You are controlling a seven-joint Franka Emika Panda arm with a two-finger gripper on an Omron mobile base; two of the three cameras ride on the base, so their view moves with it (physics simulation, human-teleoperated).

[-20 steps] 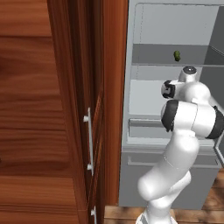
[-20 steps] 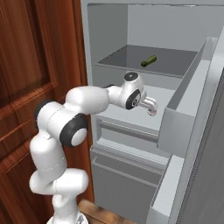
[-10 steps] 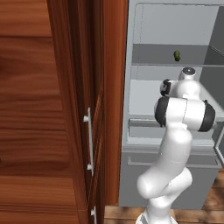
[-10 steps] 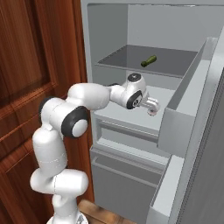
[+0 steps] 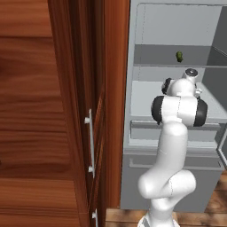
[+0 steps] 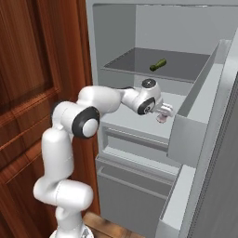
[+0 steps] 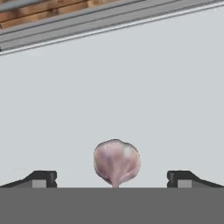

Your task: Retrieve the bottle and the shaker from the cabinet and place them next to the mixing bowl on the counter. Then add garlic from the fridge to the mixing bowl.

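Where the arm reaches into the open fridge (image 6: 204, 88), the gripper (image 6: 162, 113) sits at mid-frame right of centre in the right base view, over a pale grey shelf (image 6: 135, 125). Garlic (image 7: 116, 162), a pinkish-white bulb, lies low centre in the hand view, between the two dark fingertips (image 7: 41, 178), which stand wide apart at lower left and lower right; neither tip touches it. Whether it rests on the shelf or hangs just above it cannot be told. In the right base view the garlic (image 6: 161, 118) shows as a small pink spot just under the hand. Small green item (image 6: 157, 64) lies on the darker shelf above, upper centre; same item (image 5: 179, 56) upper right in the left base view. Reddish-brown wood door (image 5: 53, 111) with silver handle (image 5: 90, 148) fills the left half there.
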